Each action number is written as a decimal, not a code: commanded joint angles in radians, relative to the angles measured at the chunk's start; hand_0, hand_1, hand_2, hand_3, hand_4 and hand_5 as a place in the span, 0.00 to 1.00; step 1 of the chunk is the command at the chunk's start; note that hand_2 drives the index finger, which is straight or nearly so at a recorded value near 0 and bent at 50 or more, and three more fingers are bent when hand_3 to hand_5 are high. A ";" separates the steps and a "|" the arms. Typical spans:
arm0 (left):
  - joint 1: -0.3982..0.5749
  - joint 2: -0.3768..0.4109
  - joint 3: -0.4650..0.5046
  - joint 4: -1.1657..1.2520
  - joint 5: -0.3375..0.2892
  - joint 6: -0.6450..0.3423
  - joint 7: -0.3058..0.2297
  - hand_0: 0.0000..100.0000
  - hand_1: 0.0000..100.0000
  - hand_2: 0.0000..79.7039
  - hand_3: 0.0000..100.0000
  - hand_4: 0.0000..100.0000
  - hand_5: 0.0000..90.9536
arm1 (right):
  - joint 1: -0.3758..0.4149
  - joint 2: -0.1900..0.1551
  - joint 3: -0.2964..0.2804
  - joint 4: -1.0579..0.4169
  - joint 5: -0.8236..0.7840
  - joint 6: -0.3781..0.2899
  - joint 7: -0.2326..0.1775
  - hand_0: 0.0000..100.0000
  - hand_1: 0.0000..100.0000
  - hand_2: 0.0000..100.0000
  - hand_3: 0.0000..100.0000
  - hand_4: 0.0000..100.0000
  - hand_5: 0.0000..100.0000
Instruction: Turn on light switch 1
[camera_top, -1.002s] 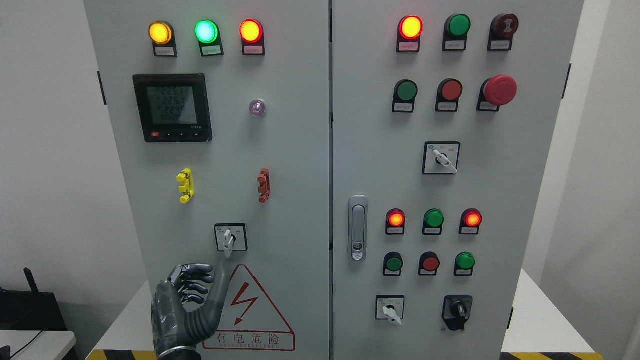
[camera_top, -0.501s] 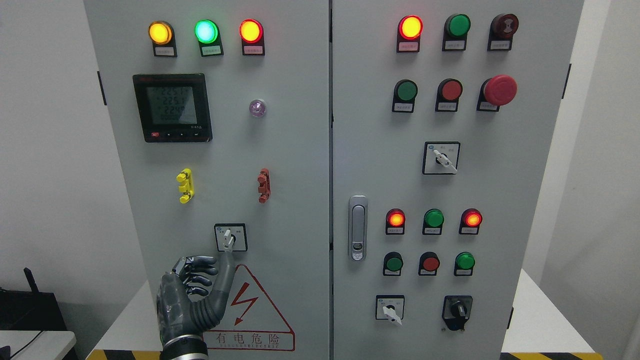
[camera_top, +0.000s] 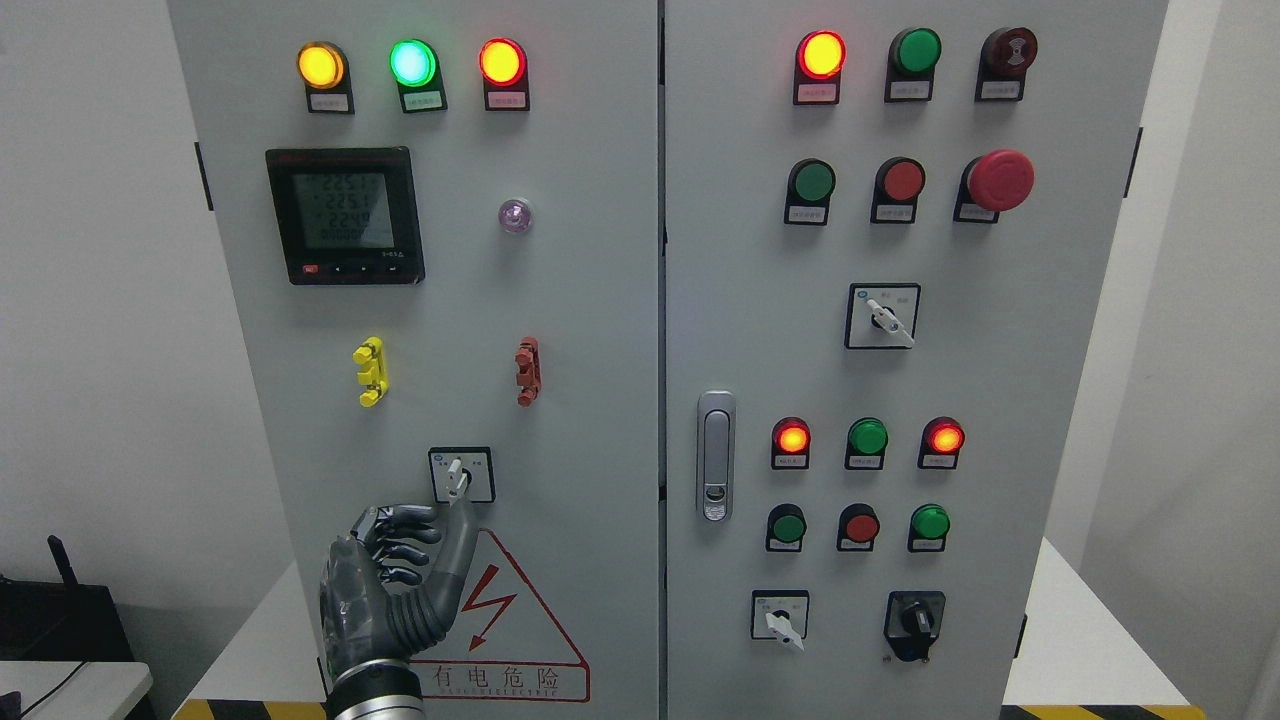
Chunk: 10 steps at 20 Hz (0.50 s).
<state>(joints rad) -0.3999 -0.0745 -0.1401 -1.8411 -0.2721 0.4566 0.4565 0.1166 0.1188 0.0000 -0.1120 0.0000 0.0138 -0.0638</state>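
White lever of the rotary switch (camera_top: 459, 479) sits lower centre-left of the frame, on the left cabinet door (camera_top: 590, 330), in its black square plate. It now leans a touch right of straight down; a sec ago it hung plumb, so the turn has begun but isn't done, I'd judge. Your left hand (camera_top: 395, 590) has crept up from the bottom edge, approx. half a lever length closer than before. Thumb (camera_top: 452, 555) is stretched upward w/ its tip at the lever's lower end, looks like touching; the other fingers (camera_top: 400, 535) are curled in together, clamped on nothing. Right hand isn't in view.

Room to move: bare grey door left and right of the switch, so you can sweep either way. Red terminal block (camera_top: 527, 371) and yellow terminal block (camera_top: 369, 371) sit well above, no clash. Warning triangle sticker (camera_top: 497, 625) is flat under your thumb, no snag. Door seam (camera_top: 661, 400) runs well right of the switch; door handle (camera_top: 715, 456) is beyond it. Keep pushing w/ the thumb tip only, since a slip off the lever end seems the likeliest miss.
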 joint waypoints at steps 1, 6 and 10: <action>-0.011 -0.007 -0.003 0.014 0.004 0.002 0.001 0.15 0.54 0.62 0.68 0.72 0.71 | 0.000 -0.001 0.017 0.000 -0.025 0.000 -0.001 0.12 0.39 0.00 0.00 0.00 0.00; -0.017 -0.010 -0.001 0.023 0.008 0.005 0.001 0.16 0.53 0.62 0.68 0.72 0.71 | 0.000 -0.001 0.017 0.000 -0.025 0.000 -0.001 0.12 0.39 0.00 0.00 0.00 0.00; -0.028 -0.011 -0.001 0.028 0.010 0.005 0.001 0.16 0.53 0.63 0.68 0.72 0.71 | 0.000 -0.001 0.017 0.000 -0.025 0.000 -0.001 0.12 0.39 0.00 0.00 0.00 0.00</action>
<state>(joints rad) -0.4162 -0.0803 -0.1408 -1.8274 -0.2655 0.4610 0.4566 0.1166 0.1187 0.0000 -0.1120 0.0000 0.0138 -0.0638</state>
